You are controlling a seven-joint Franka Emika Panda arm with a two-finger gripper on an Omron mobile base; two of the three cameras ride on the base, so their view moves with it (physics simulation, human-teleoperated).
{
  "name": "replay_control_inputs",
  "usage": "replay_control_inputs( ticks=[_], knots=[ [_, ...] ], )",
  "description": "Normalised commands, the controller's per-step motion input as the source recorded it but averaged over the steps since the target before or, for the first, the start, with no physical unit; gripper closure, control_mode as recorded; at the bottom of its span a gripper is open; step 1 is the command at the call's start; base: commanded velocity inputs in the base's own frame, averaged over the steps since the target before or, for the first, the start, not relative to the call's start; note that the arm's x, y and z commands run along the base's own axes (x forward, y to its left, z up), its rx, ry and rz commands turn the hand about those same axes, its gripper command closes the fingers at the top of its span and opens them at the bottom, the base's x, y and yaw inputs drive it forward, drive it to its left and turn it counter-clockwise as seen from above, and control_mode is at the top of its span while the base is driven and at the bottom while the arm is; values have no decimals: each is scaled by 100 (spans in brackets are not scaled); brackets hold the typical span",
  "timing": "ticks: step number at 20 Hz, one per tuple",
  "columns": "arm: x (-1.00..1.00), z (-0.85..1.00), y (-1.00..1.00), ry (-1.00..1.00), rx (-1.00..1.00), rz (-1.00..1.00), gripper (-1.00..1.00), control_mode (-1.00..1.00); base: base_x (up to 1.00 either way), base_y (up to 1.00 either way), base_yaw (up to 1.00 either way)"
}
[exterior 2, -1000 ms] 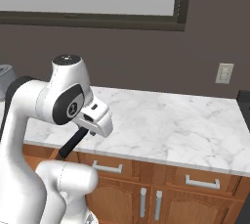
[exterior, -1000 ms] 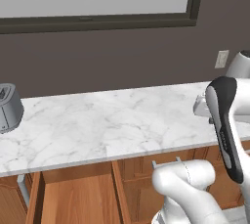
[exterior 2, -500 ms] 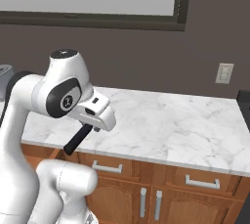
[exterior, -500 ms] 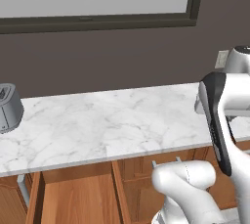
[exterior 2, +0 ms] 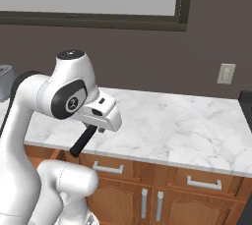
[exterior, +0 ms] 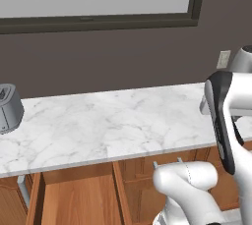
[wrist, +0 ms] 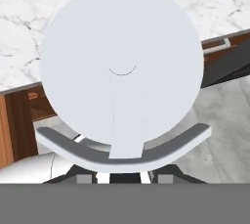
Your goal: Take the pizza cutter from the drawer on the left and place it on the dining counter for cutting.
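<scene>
Pizza cutter (wrist: 122,71): pale silvery-grey wheel, darker grey curved guard below it. Bench (exterior: 98,126): white marble, grey veining. Drawer (exterior: 74,199): medium-brown wood, lighter inside. Cabinet fronts (exterior 2: 162,189): brown, silver bar handles. Wall (exterior 2: 147,57): dark grey-brown. Outlet plate (exterior 2: 226,73): off-white. Toaster (exterior: 9,108): grey.

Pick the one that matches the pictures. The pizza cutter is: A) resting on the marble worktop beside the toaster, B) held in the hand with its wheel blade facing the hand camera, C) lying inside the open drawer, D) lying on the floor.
B: in the hand view the pizza cutter rises from the hand, its round wheel blade face-on to the camera; the open drawer looks bare.
</scene>
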Motion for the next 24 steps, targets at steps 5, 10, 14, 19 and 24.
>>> replay_control_inputs(
  ticks=[5,10,14,19,24],
  knots=[
    [4,0,19,0,0,9,100,-100,0,0,0],
    [7,0,16,1,0,10,100,-100,0,0,0],
    [0,0,8,5,0,7,100,-100,0,0,0],
    [0,0,0,0,0,0,100,100,-46,-18,-9],
    [0,0,0,0,0,0,100,100,-64,-78,-47]
  ],
)
